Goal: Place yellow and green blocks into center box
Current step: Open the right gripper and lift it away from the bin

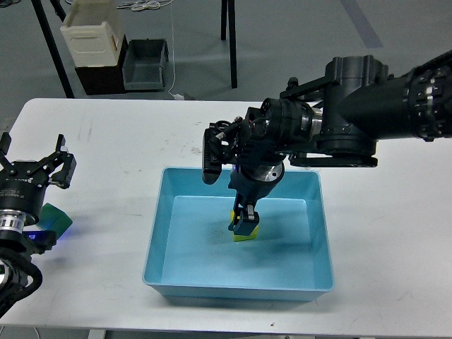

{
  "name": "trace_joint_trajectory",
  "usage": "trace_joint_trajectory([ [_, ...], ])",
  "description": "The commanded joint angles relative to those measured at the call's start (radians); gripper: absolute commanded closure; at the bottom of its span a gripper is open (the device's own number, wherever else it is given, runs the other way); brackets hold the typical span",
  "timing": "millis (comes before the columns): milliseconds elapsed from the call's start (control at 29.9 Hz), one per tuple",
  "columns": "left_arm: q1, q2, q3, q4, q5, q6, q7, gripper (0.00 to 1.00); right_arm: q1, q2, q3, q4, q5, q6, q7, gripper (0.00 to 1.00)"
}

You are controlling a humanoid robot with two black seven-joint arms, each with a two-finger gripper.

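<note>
1. The white table (pixel 395 233) carries the light-blue center box (pixel 159 240) mid-table, towards its near edge; a hard push down could shove the box.
2. The right gripper (pixel 245 217) reaches into the box, jaws clamped on the yellow block (pixel 247 236) at the floor's middle. Opening while tilted may let it tumble.
3. The left gripper (pixel 39 169) hovers spread open and empty near the table's left edge.
4. The green block (pixel 55 217) lies just below it, outside the box; a poor approach could knock it off the edge.
</note>
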Motion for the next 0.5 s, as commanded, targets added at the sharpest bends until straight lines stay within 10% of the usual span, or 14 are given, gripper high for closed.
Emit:
trace_joint_trajectory([
  [0, -0.05, 0.058, 0.013, 0.036, 0.062, 0.022, 0.0, 0.0, 0.002, -0.04, 0.114, -0.053, 0.056, -0.003, 0.0, 0.03],
  [468, -0.182, 0.232, 0.013, 0.176, 0.268, 0.093, 0.0, 0.0, -0.116, -0.048, 0.677, -0.268, 0.272, -0.036, 0.0, 0.03],
])
